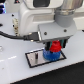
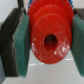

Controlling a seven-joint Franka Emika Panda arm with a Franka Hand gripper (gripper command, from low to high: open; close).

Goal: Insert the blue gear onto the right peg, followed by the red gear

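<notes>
While pincer [image 1: 54, 46] pinches red gear [image 2: 49, 39], blue gear [image 1: 50, 54] sits directly beneath.

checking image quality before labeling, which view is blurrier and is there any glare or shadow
Wrist view: the red gear fills the frame, soft-focused, its teeth smeared, between the gripper's teal pads. Exterior view: low resolution and blocky; the blue gear and white plate are readable, with bright washed-out glare on the table and a faint shadow beside the plate.
</notes>
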